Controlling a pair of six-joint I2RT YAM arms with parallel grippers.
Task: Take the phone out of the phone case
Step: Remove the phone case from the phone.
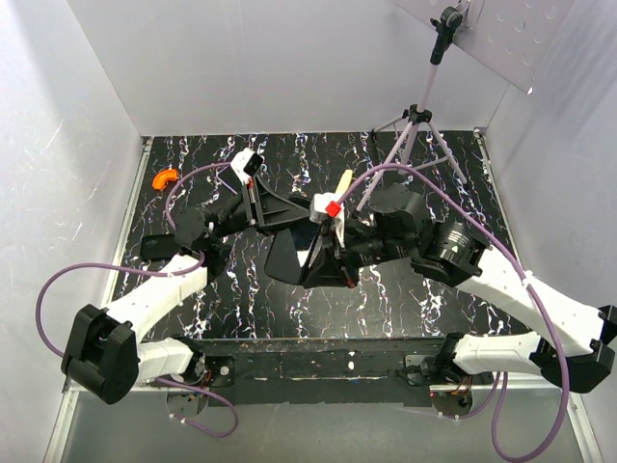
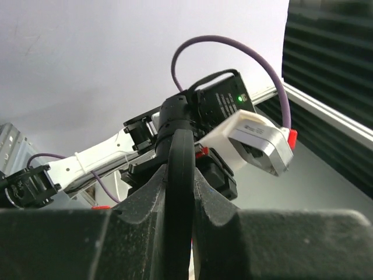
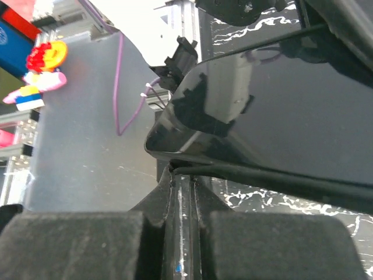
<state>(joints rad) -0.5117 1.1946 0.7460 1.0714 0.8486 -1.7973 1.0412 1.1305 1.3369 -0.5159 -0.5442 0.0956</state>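
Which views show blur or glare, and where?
Right wrist: the phone mirrors dark shapes on its glossy screen, the background at the top is washed out, the near pads are soft. Left wrist: the near fingers are out of focus. Top external: sharp, evenly lit.
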